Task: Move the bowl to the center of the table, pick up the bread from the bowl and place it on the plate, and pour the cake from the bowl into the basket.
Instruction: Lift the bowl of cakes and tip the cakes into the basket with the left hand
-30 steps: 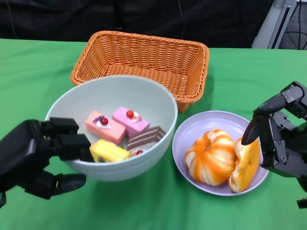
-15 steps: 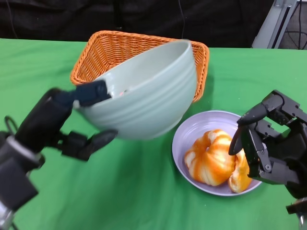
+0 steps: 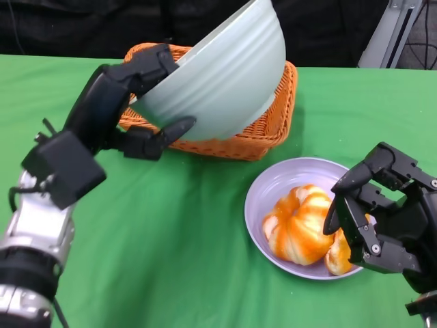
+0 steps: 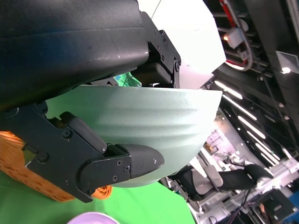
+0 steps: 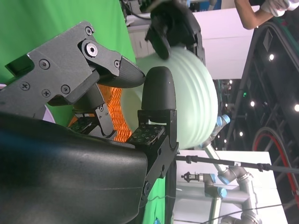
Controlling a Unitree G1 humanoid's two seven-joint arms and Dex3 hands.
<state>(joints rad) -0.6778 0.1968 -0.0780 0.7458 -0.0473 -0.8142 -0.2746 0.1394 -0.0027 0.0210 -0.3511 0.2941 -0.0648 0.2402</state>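
Bench: green cloth-covered bench [image 3: 184, 260] with a dark backdrop behind it in the head view.
Left hand: black left hand [image 3: 130, 102] holds the pale green ribbed bowl [image 3: 222, 72] raised off the bench; upper fingers [image 3: 153, 65] hook over the rim, a lower finger [image 3: 164, 133] presses the outer wall from beneath.
Bowl: tipped steeply, its mouth turned away from the camera toward the orange woven wicker basket [image 3: 273, 113], which sits directly under and behind it. What lies inside the bowl is hidden in every view.
Left wrist view: the same bowl [image 4: 140, 126] sits clamped between the black shell above and a black finger [image 4: 135, 163] below; an edge of orange wicker [image 4: 14, 154] shows near the fingers.
Basket: rectangular, on the bench beyond the left fingers, partly covered by the bowl.
Plate: round lilac plate [image 3: 273, 188] on the bench just beside the right fingers, carrying two orange-and-white glazed bread pieces [image 3: 300, 225], touching each other.
Right hand: black right hand [image 3: 379, 219] sits over the plate's near edge, fingers [image 3: 345, 215] curved and nearly closed, gripping nothing; their tips hang just beside the smaller bread piece, contact unclear.
Right wrist view: right fingers [image 5: 159, 93] are nearly closed with the bowl [image 5: 187, 98] and left hand [image 5: 175, 23] seen beyond them.
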